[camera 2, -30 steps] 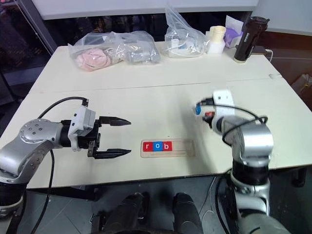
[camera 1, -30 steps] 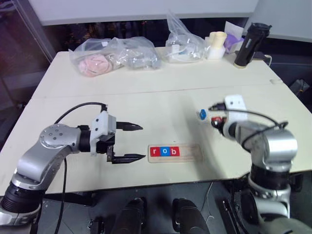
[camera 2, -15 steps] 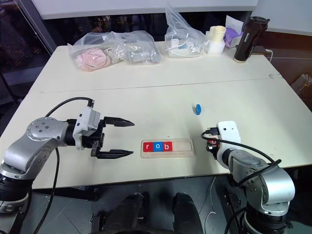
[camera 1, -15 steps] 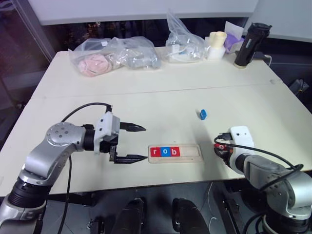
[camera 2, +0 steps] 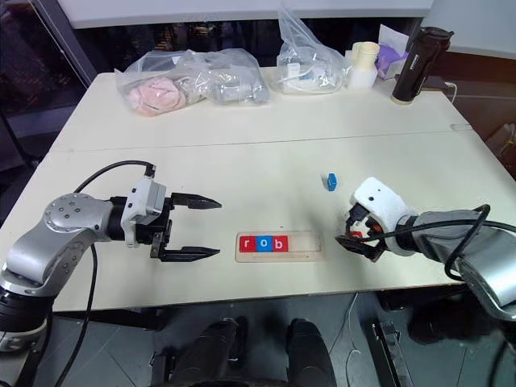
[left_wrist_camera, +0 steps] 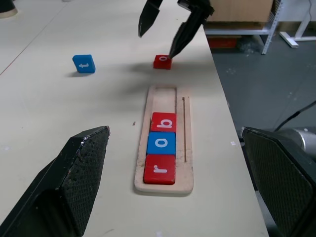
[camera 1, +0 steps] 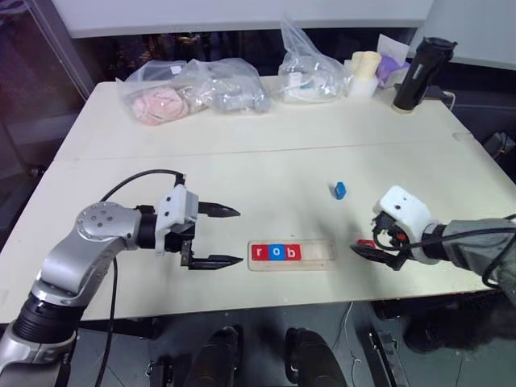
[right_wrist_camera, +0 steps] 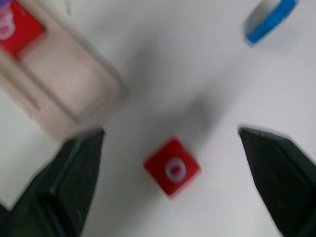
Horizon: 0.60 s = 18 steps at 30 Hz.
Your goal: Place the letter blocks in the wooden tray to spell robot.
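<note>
Three glossy square letter blocks (left_wrist_camera: 161,142) sit in pale-wood tray (left_wrist_camera: 165,96).

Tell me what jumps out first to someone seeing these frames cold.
The wooden tray near the table's front edge, holding red r, blue o, red b at its left end, the right end bare. Just right of it, the right gripper hangs open over a loose red o block on the table, with the blue t block lying farther back. The left gripper hovers open to the tray's left.
</note>
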### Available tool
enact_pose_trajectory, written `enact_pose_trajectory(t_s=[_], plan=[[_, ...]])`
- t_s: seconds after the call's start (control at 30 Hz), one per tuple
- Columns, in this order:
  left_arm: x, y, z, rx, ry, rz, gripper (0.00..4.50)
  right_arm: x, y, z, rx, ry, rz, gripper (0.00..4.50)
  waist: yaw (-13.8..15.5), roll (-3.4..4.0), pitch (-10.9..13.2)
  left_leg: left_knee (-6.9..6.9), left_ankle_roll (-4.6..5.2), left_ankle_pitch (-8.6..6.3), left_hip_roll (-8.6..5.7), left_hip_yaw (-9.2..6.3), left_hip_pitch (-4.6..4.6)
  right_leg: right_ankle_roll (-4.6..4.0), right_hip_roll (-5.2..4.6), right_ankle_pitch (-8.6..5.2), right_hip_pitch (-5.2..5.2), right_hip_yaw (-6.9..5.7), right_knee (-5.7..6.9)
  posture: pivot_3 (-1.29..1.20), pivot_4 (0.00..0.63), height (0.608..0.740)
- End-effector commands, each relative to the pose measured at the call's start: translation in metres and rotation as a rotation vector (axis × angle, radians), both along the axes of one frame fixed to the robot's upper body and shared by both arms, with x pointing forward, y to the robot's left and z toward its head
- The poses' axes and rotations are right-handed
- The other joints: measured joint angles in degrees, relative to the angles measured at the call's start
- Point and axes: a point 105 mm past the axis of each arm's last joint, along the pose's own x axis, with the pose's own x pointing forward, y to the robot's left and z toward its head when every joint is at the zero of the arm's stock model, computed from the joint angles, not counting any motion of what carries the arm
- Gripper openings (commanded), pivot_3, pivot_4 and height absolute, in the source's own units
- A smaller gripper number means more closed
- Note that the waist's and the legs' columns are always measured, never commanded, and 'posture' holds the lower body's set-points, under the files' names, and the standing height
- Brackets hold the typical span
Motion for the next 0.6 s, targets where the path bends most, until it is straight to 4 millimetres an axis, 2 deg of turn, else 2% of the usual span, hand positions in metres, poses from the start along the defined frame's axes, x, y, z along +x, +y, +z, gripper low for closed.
enact_pose_trajectory(t_s=[0.03, 0.17, 0.6], plan=[[-0.002, 0.0, 0.011, -0.006, -0.044, -0.014, 4.5, 0.002, -0.009, -0.003, -0.011, -0.005, 0.179, 4.43, -0.1, 0.0, 0.0, 0.02, 0.02, -0.01, -0.01, 0.03, 0.0, 0.03, 0.0, 0.02, 0.0, 0.04, 0.0, 0.0, 0.15, 0.738], [-0.004, 0.002, 0.013, -0.008, -0.038, -0.02, 4.5, 0.008, -0.026, -0.017, -0.038, 0.029, 0.233, 4.43, 0.0, 0.0, 0.0, 0.07, 0.02, 0.0, 0.02, 0.05, 0.04, 0.05, 0.02, 0.04, -0.01, 0.07, 0.07, 0.0, 0.15, 0.738], [-0.007, 0.004, 0.012, 0.005, -0.035, -0.025, 4.5, 0.019, -0.032, -0.032, -0.002, 0.062, 0.256, 4.43, 0.1, 0.0, 0.0, 0.09, 0.01, -0.01, 0.02, 0.03, 0.05, -0.18, 0.02, 0.18, -0.04, 0.16, 0.13, 0.0, 0.15, 0.738]])
